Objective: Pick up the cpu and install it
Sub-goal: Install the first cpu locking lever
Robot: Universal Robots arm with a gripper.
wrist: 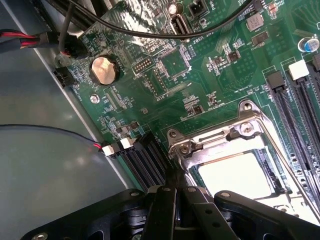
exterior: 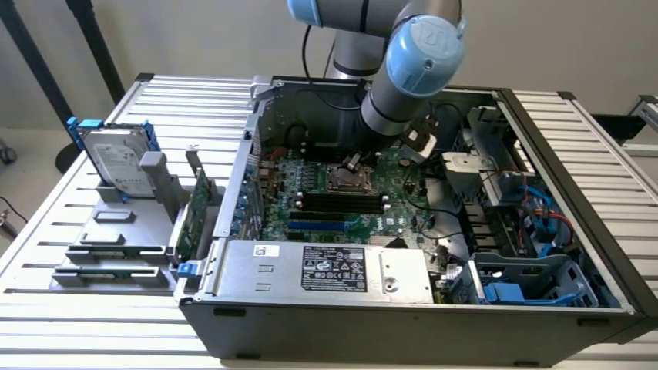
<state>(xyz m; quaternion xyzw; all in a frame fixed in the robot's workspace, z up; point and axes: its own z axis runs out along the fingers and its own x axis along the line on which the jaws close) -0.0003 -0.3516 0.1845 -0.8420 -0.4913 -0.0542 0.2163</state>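
The cpu, a bright silver square, lies flat inside the metal socket frame on the green motherboard. My gripper is shut, and its black fingers come together right at the edge of that frame, beside the cpu. Nothing shows between the fingers. In the exterior view the gripper reaches down into the open computer case, just above the socket in the middle of the board.
A silver hard drive with blue rails and upright green cards stand on the slatted table at the exterior view's left. The power supply fills the case's near side. Memory slots and cables surround the socket.
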